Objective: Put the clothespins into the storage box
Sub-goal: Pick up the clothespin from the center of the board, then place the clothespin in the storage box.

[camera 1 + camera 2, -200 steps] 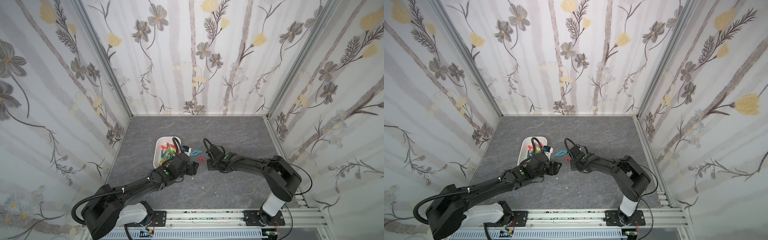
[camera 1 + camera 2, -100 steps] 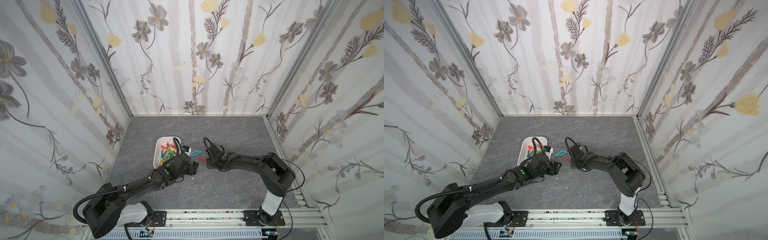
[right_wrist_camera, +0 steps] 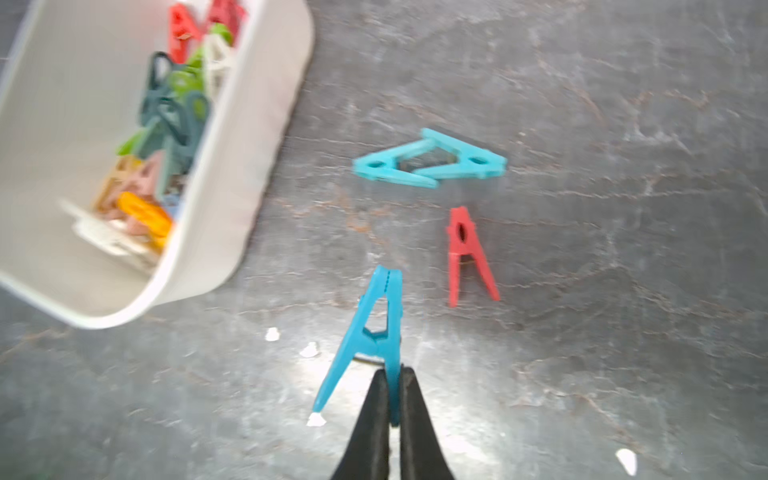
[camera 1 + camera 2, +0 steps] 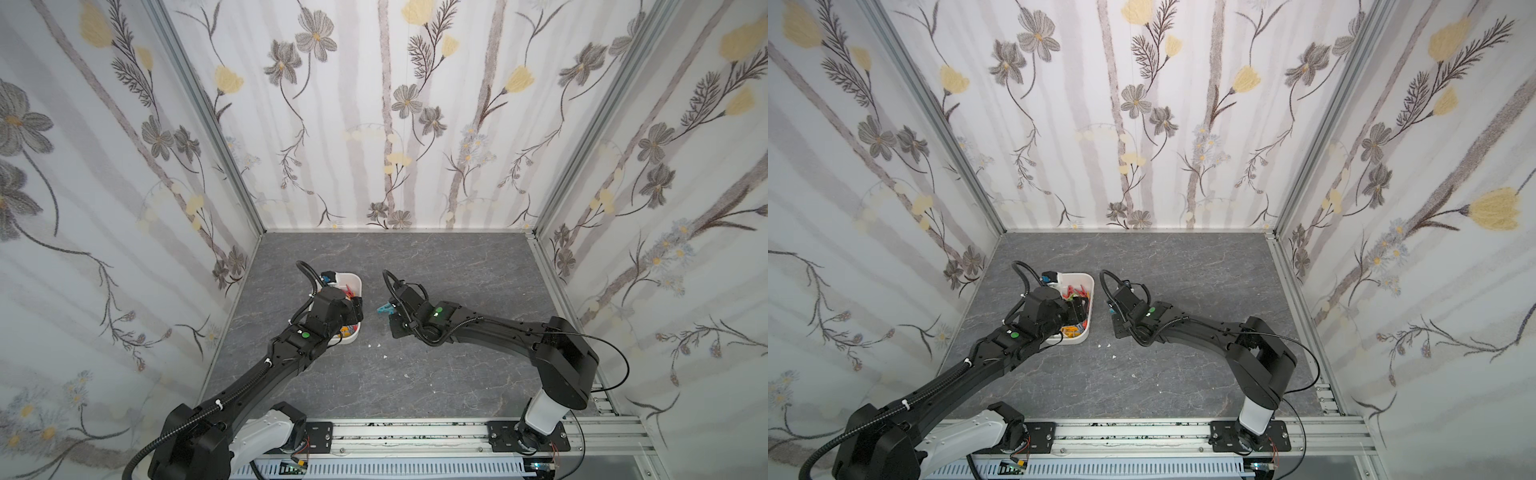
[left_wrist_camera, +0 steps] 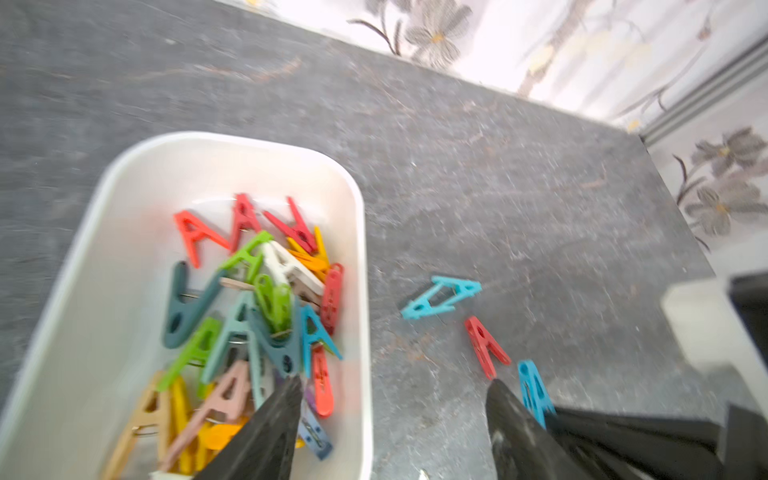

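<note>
Note right gripper (image 3: 392,376): fingers just closed, now clamped on 1 leg of blue clothespin (image 3: 374,328). Grasp looks done; expect lift next. In top view, storage box (image 4: 348,338) sits near, at 9 o'clock from right gripper, part filled. Note left gripper (image 5: 395,384): fingers apart, empty. You still have two teal clothespins (image 3: 428,164) and red clothespin (image 3: 467,253) on table (image 3: 602,340).

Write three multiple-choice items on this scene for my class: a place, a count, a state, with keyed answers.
1. Where is the left tool? A. Over the wall of the storage box. B. Far from the box. C. Out of all views.
2. How many clothespins are outside the box? A. One. B. Four. C. Six.
3. What state is the right tool in? A. Wide open. B. Shut on a blue clothespin. C. Shut on nothing.
Answers: A, it straddles the wall; B, two teal clothespins, red clothespin, plus the blue one; B, it pinches that clothespin's leg.
</note>
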Tool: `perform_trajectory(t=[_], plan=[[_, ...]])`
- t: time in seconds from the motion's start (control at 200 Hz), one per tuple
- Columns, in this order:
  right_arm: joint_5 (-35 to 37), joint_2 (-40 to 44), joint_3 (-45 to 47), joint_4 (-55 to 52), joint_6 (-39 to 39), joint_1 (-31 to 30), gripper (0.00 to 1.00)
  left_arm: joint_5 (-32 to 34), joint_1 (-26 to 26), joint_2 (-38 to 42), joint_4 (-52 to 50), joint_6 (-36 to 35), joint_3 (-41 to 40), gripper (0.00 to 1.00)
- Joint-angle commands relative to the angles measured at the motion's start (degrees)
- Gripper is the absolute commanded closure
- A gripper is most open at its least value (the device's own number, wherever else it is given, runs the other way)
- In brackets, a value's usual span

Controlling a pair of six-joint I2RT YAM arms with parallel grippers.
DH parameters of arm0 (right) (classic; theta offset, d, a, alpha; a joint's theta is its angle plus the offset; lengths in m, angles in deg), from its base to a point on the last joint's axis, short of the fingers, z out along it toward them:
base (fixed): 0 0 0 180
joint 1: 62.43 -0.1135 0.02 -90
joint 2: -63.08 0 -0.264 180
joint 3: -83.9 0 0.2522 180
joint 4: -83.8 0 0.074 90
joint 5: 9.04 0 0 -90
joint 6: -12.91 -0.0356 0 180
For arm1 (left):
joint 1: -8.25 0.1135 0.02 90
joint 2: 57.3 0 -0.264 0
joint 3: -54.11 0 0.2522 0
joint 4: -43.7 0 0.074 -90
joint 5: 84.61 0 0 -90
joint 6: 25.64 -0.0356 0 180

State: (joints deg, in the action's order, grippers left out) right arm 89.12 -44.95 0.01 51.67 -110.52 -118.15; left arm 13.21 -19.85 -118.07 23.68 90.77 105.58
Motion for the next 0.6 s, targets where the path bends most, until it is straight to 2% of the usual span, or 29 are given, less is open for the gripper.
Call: perform_trajectory(t=[0.0, 0.17, 0.48, 0.535, 0.595], plan=[[-3.7, -2.5, -5.1, 1.8, -1.0, -2.0, 0.92, 3.4, 3.9, 1.9, -4.1, -0.3, 0.8, 0.30], [-9.4, -9.4, -15.6, 4.1, -0.4, -2.4, 0.92, 5.6, 8.9, 5.1, -6.3, 1.1, -0.1, 0.29], [-14.1, -17.6, -25.6, 3.0, 2.0, -0.7, 0.88, 3.2, 9.1, 7.3, -5.8, 0.7, -1.3, 0.30], [-14.7, -18.1, -26.2, 2.6, 2.0, -0.4, 0.85, 2.7, 9.0, 7.3, -5.6, 0.6, -1.4, 0.30], [-14.5, -17.7, -26.0, 2.2, 1.9, 0.2, 0.76, 2.1, 8.9, 7.2, -5.5, 0.6, -1.3, 0.30]])
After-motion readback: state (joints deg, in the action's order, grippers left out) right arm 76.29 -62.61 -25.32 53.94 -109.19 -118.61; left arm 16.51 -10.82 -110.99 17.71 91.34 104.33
